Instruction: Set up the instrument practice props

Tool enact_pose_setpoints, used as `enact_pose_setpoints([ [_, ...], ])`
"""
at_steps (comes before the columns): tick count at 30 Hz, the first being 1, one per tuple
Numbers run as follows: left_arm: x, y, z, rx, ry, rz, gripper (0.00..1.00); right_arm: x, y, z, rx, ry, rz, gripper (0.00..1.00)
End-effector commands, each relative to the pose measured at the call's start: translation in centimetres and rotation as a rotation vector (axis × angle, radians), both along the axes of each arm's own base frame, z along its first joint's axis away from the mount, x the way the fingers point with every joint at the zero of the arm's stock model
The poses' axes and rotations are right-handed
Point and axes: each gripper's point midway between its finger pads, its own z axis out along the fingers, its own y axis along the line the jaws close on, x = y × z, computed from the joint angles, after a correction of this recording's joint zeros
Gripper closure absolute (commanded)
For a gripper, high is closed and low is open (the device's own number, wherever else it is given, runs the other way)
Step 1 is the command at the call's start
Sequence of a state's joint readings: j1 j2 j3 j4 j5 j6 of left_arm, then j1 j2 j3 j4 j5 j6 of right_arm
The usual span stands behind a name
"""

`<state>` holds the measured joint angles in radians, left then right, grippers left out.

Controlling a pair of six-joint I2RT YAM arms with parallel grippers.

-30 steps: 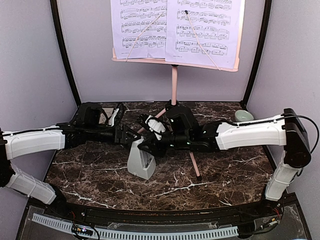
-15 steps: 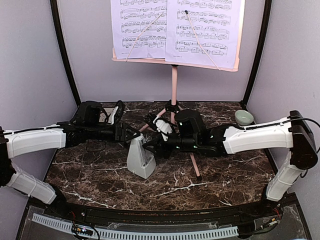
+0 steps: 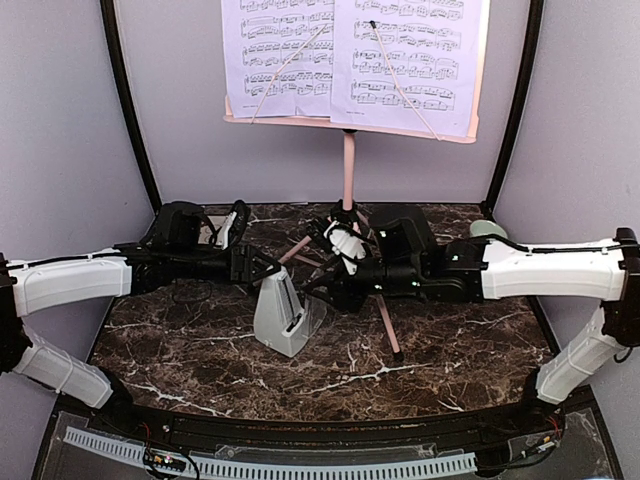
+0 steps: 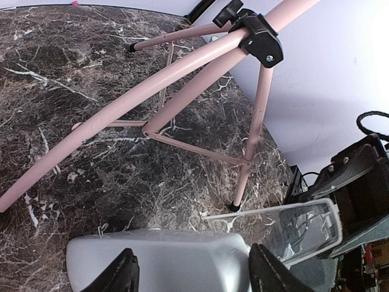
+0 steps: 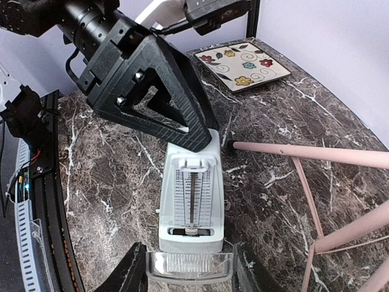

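Surface: dark marble tabletop (image 3: 200,360), everything stands on it.
Stand: pink music stand on thin tripod legs (image 3: 348,170), upright at back centre. The white sheet-music pages (image 3: 300,50) rest on its ledge. Judged done.
Metronome: small light-grey pyramid metronome (image 5: 191,204), in front of the stand's legs, near one foot but apart from it. The pendulum face is bare.
Left gripper (image 4: 191,277): fingers clamped on the grey body near its top.
Right gripper (image 5: 189,271): fingers pinched on the clear plastic cover (image 5: 189,266), high, about level with the metronome's top. Cannot tell if cover and base touch.
Step in hand: taking the cover off; it looks free of the face.
Doing it well: hold the left grip steady as an anchor. Draw the cover straight away from the face, low, and watch the pink leg on the right. Lay the cover on bare marble beside the metronome before letting go. Release the left grip last, once the base sits flat.
Leave alone: floral square tile (image 5: 243,64), small pale-green bowl (image 3: 487,228).
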<state>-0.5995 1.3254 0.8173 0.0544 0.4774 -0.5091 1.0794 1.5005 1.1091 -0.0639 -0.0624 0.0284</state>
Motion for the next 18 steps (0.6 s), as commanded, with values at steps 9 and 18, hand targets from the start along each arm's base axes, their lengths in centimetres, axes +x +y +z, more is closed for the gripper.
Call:
enact_pose_setpoints([
  [9, -1.9, 3.5, -7.0, 0.271, 0.16, 0.036, 0.31, -1.4, -7.4, 2.3, -0.095, 0.099, -0.169, 0.67],
  [18, -1.1, 2.9, -2.8, 0.202, 0.034, 0.023, 0.26, 0.9, -16.1, -0.9, -0.155, 0.238, -0.472, 0.67],
])
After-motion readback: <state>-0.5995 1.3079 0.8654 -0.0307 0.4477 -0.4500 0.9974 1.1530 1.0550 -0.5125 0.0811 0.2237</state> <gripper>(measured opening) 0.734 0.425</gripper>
